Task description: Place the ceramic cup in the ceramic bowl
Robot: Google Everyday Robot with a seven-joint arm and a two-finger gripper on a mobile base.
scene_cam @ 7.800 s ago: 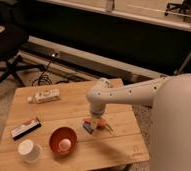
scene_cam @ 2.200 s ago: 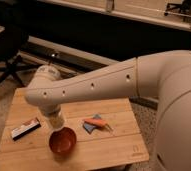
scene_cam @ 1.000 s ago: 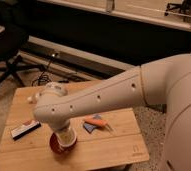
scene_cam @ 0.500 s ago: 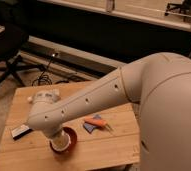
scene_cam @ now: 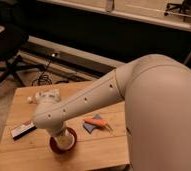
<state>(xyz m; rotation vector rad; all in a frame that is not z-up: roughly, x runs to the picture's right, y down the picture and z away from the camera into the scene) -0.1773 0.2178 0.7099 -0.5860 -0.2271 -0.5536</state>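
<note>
The red-orange ceramic bowl (scene_cam: 54, 146) sits near the front left of the wooden table (scene_cam: 104, 150). The cream ceramic cup (scene_cam: 65, 141) stands inside the bowl, its body showing above the rim. My gripper (scene_cam: 59, 133) is right above the cup, at the end of the big white arm that reaches down from the right. The wrist (scene_cam: 48, 116) hides where the gripper meets the cup. The pale ball in the bowl is hidden.
A flat red and black packet (scene_cam: 23, 130) lies left of the bowl. An orange and blue item (scene_cam: 95, 122) lies to its right. A white bottle-like object (scene_cam: 41, 97) lies at the back left. An office chair (scene_cam: 4, 55) and a floor cable (scene_cam: 46, 75) are beyond the table.
The arm has swung to the front left over the bowl. The cup has gone from the table into the bowl.
</note>
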